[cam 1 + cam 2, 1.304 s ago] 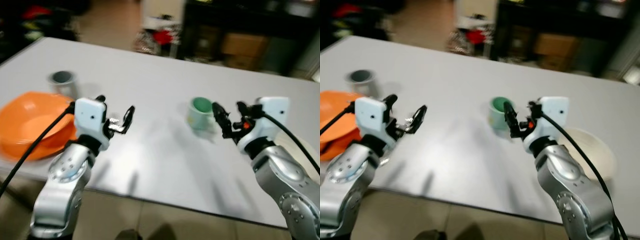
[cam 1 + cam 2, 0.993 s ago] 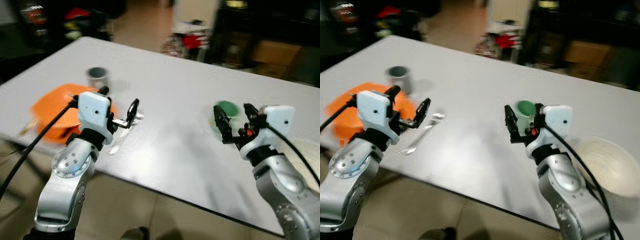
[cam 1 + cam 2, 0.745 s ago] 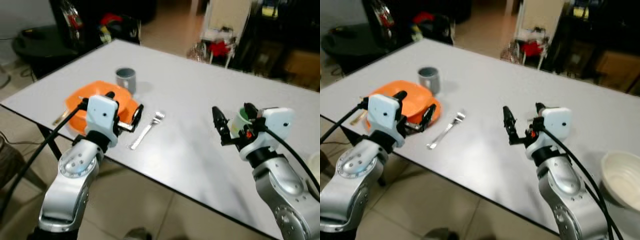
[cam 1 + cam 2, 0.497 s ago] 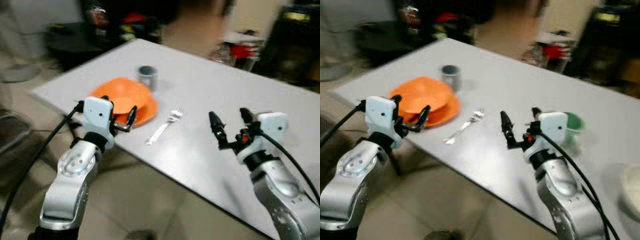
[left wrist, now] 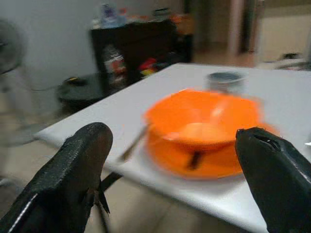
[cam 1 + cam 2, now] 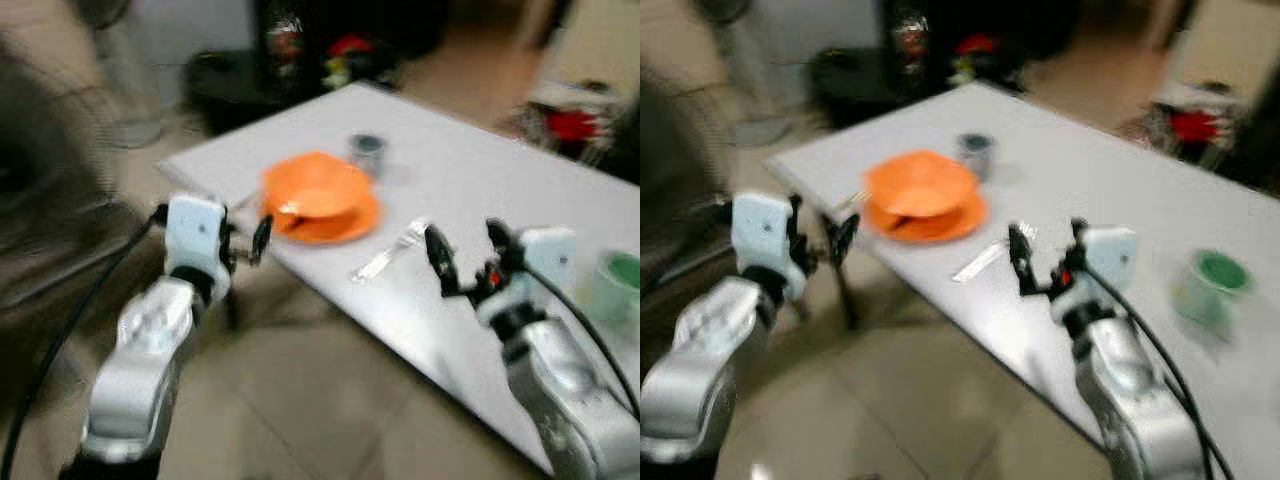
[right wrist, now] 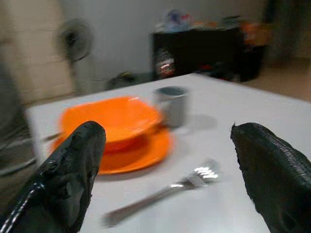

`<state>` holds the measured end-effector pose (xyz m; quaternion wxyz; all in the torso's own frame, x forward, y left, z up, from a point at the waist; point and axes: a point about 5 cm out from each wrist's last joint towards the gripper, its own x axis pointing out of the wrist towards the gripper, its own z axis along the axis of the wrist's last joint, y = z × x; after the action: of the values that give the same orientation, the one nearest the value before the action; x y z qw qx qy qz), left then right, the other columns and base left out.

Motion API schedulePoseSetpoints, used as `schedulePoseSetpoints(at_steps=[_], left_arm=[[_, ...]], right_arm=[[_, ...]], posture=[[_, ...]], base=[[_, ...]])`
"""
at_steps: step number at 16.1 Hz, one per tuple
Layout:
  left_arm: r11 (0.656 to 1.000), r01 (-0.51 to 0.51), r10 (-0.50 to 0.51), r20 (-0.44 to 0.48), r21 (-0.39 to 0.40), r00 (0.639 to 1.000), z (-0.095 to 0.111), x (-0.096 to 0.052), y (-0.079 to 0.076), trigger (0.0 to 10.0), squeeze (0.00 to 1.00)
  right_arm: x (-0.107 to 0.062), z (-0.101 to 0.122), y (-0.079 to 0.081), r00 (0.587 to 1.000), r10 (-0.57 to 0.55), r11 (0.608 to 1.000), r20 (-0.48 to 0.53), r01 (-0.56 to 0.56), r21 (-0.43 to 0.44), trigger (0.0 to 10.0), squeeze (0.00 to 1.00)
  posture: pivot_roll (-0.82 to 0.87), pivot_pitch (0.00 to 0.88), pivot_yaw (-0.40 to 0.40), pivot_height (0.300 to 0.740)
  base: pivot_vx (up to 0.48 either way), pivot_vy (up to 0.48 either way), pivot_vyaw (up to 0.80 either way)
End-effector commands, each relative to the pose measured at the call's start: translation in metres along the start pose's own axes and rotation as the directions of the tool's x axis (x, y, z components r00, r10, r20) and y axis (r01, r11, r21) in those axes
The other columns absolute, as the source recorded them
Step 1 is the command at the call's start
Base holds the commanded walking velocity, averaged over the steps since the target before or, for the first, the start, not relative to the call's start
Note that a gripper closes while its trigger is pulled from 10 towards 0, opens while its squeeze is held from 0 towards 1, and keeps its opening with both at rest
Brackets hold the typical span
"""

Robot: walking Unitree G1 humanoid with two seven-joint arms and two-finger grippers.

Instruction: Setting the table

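Note:
The head views are blurred. An orange bowl (image 6: 313, 189) sits on an orange plate (image 6: 335, 224) near the left end of the white table (image 6: 470, 170). A grey cup (image 6: 367, 150) stands just behind them. A silver fork (image 6: 389, 256) lies to the right of the plate, and a green cup (image 6: 622, 279) stands further right. My left gripper (image 6: 243, 240) is open and empty, off the table's left edge over the floor. My right gripper (image 6: 468, 256) is open and empty, well above the table just right of the fork (image 7: 165, 191).
A thin utensil (image 5: 132, 144) lies on the table beside the plate, near the table's left edge. A dark round stand (image 6: 225, 75) and black furniture lie beyond the table's corner. A fan (image 7: 74, 40) stands by the far wall. Tiled floor (image 6: 300, 400) lies below.
The whole view has swung towards the table's left end, so the camera moved. The dishes keep their places on the table. Both grippers stay open and empty.

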<state>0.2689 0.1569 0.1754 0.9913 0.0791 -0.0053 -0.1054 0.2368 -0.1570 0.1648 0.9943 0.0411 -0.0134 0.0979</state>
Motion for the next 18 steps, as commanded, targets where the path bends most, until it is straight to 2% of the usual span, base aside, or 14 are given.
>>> schedulePoseSetpoints(at_steps=[1, 3, 4, 5, 6, 8, 9, 12, 14, 16, 18], left_arm=[[1.0, -0.009, 0.01, -0.019, 0.018, 1.0, -0.002, 0.0, -0.001, 10.0, 0.37], [0.999, -0.012, 0.012, 0.0, 0.052, 1.0, -0.002, -0.001, 0.001, 10.0, 0.35], [0.998, -0.009, 0.008, 0.009, 0.055, 1.0, 0.0, -0.001, 0.001, 10.0, 0.32], [0.999, -0.006, 0.005, 0.01, 0.048, 1.0, 0.0, -0.002, 0.001, 10.0, 0.25], [0.999, -0.004, 0.004, 0.011, 0.046, 1.0, 0.001, -0.003, 0.001, 10.0, 0.2], [0.998, -0.014, 0.013, 0.01, 0.059, 1.0, 0.0, -0.003, 0.004, 10.0, 0.0], [0.998, -0.015, 0.014, 0.016, 0.064, 1.0, 0.0, -0.001, 0.004, 10.0, 0.0], [0.997, -0.002, 0.0, 0.021, 0.072, 1.0, 0.003, 0.003, 0.004, 10.0, 0.0], [0.996, 0.017, -0.017, 0.006, 0.087, 1.0, 0.0, 0.0, 0.002, 10.0, 0.0], [0.997, -0.017, 0.017, 0.011, 0.077, 1.0, 0.0, -0.001, 0.006, 10.0, 0.0], [0.997, 0.002, -0.003, 0.002, 0.073, 1.0, 0.0, -0.001, 0.004, 10.0, 0.0]], right_arm=[[-0.001, 0.001, 0.001, 1.0, 0.005, 1.0, 0.001, -0.005, -0.01, 10.0, 1.0], [0.0, -0.003, 0.003, 1.0, 0.003, 1.0, -0.014, -0.003, 0.0, 10.0, 1.0], [0.001, -0.004, 0.004, 1.0, 0.011, 0.999, -0.016, -0.01, 0.032, 10.0, 1.0], [0.002, -0.004, 0.006, 1.0, 0.024, 0.999, -0.013, -0.023, 0.049, 10.0, 1.0], [0.001, -0.004, 0.007, 1.0, 0.025, 0.999, -0.01, -0.024, 0.028, 10.0, 1.0], [-0.001, -0.009, 0.005, 1.0, -0.001, 1.0, -0.014, 0.001, 0.003, 10.0, 1.0], [-0.001, -0.01, 0.004, 1.0, -0.007, 1.0, -0.014, 0.007, -0.008, 10.0, 1.0], [0.001, -0.008, -0.001, 0.997, -0.066, 0.985, 0.049, 0.073, -0.154, 10.0, 1.0], [-0.003, -0.016, 0.0, 0.999, -0.02, 0.99, -0.029, 0.015, -0.142, 10.0, 1.0], [-0.002, -0.021, 0.001, 0.999, -0.038, 0.994, -0.035, 0.034, -0.102, 10.0, 1.0], [0.001, -0.023, 0.008, 0.999, -0.019, 0.998, -0.041, 0.016, -0.066, 10.0, 1.0]], posture=[[0.04, 0.0, -0.032, 0.74], [0.05, 0.0, -0.037, 0.74], [0.05, 0.0, -0.037, 0.74], [0.05, 0.0, -0.033, 0.74], [0.05, 0.0, -0.034, 0.74], [0.06, 0.0, -0.03, 0.74], [0.06, 0.0, -0.026, 0.74], [0.05, 0.0, 0.013, 0.74], [0.07, 0.0, -0.006, 0.74], [0.08, 0.0, -0.017, 0.74], [0.07, 0.0, -0.003, 0.74]], base=[[0.0, 0.0, 0.8], [0.0, 0.0, 0.8], [0.0, 0.0, 0.8], [0.0, 0.0, 0.8], [0.0, 0.0, 0.8], [0.0, 0.0, 0.8], [0.0, 0.0, 0.8], [0.0, 0.0, 0.8], [0.0, 0.0, 0.8], [0.0, 0.0, 0.58], [0.0, 0.0, 0.27]])
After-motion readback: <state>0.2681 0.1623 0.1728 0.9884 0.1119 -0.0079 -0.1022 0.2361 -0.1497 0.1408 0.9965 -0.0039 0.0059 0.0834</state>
